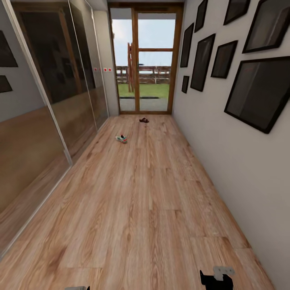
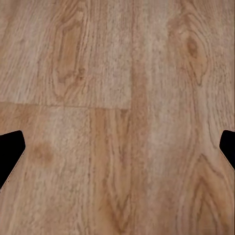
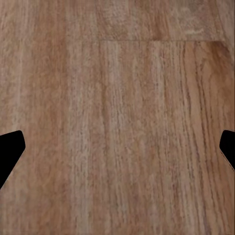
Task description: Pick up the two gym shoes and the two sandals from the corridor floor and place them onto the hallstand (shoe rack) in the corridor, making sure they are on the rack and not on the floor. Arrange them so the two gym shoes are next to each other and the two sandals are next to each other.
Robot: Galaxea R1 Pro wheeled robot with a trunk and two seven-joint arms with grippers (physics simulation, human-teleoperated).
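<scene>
The robot is at the near end of a long hall, and the job is at its first step: getting to the shoes. Nothing has been picked up yet.

On the left are big shiny sliding doors (image 1: 52,92) that run along the hall toward the glass door (image 1: 145,60) at the far end. The glass door is the landmark here. One gym shoe (image 1: 121,139) lies on the corridor floor (image 1: 141,209) in front of the glass door, a bit toward the shiny doors. It is white with green and red on it. One dark sandal (image 1: 143,120) lies even nearer the glass door, almost at its foot. The two are apart from each other. Both are too small to tell which way they point. On the right, a wall with black picture frames (image 1: 257,92) leads up to the glass door.

The left claw (image 2: 117,147) hangs over bare wood planks. Its two tips sit wide apart and it holds nothing. The right claw (image 3: 117,147) is the same: tips wide apart, nothing in it, just planks under it. In the head view, part of the right arm (image 1: 217,278) peeks in at the near end of the hall, far from the glass door.

Next, I think the robot should roll down the hall toward the glass door, stop close to the gym shoe, and bend down so a claw can reach it
</scene>
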